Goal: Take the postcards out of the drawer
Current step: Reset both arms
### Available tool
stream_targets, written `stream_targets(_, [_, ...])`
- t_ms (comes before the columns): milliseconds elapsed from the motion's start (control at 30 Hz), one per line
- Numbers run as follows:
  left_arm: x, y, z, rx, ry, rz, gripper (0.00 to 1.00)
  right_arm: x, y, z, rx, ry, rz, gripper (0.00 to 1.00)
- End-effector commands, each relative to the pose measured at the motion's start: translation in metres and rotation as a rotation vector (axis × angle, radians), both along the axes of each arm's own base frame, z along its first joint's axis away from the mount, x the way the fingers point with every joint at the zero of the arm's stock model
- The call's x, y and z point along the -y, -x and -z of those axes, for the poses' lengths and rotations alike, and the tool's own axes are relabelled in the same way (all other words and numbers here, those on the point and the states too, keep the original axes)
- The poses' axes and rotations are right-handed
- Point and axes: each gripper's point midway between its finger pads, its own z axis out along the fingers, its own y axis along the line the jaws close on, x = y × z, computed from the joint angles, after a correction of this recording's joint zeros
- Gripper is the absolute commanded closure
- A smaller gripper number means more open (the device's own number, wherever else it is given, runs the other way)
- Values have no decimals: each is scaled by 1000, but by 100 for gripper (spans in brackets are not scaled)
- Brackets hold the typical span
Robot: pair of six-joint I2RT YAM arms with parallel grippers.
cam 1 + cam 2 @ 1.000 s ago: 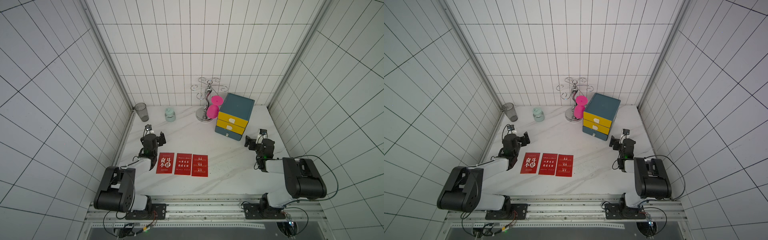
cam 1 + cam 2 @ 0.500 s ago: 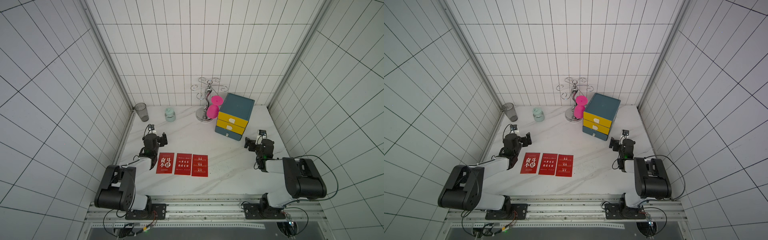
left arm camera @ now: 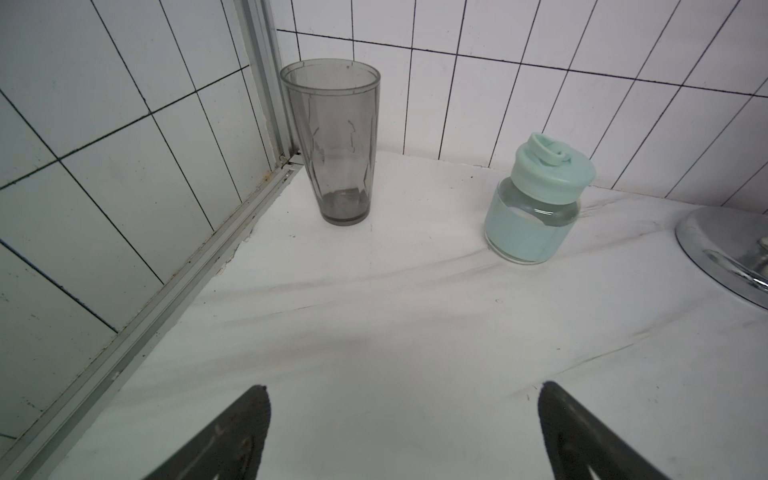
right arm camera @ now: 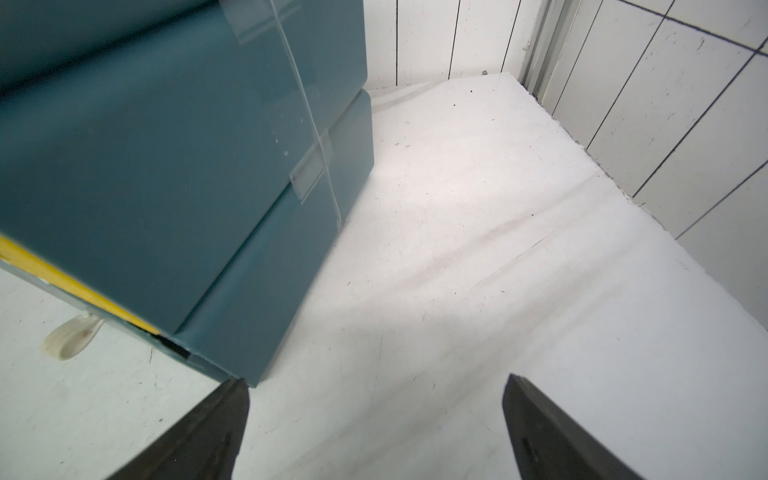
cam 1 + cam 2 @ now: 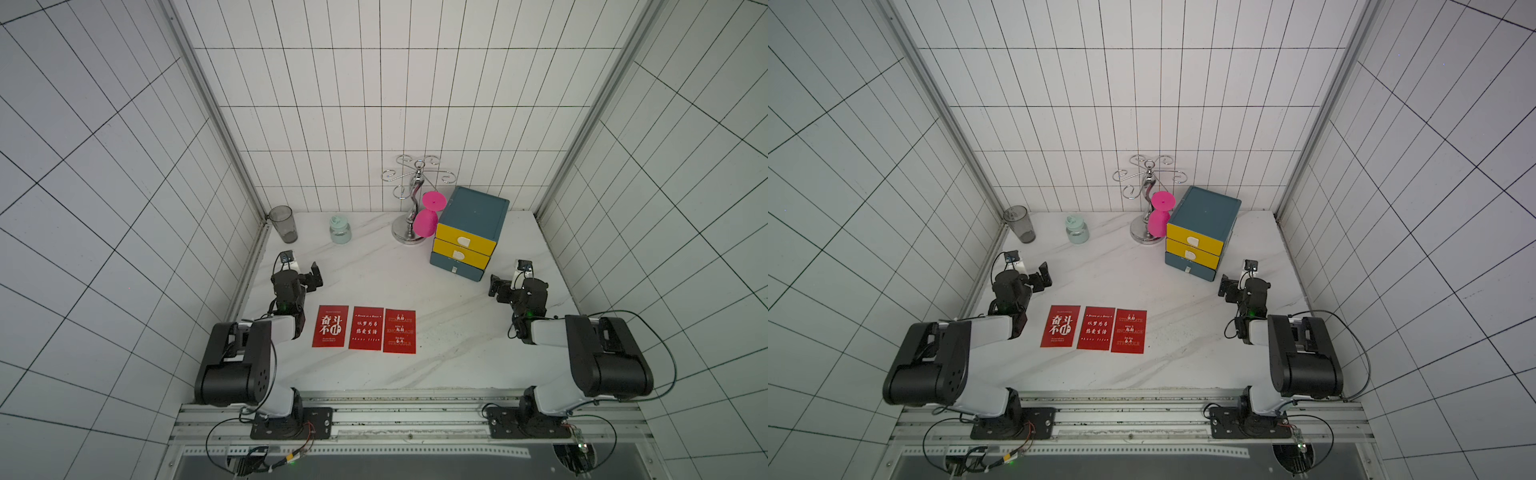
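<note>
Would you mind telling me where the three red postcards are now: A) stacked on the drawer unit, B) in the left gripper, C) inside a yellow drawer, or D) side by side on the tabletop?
D: the postcards lie flat in a row on the table, apart from the drawer unit.

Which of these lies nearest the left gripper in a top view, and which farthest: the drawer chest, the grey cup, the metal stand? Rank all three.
1. The grey cup, in the back left corner, just beyond the left gripper.
2. The metal stand, mid back.
3. The drawer chest, back right.
</note>
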Motion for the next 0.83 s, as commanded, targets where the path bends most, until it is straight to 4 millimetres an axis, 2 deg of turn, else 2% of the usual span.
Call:
stream_targets(0, [12, -1, -8, 87, -1, 71, 1, -2, -6, -6, 11, 11, -7, 2])
stream_targets(100, [11, -3, -1, -2, 13, 66, 1, -2, -7, -6, 8, 13, -12, 1])
stream_targets(233, [12, -3, -5, 43, 7, 70, 1, -3, -7, -6, 8, 14, -13, 1])
stream_targets(800, [12, -3, -3, 13, 8, 67, 1, -3, -7, -6, 9, 14, -13, 1])
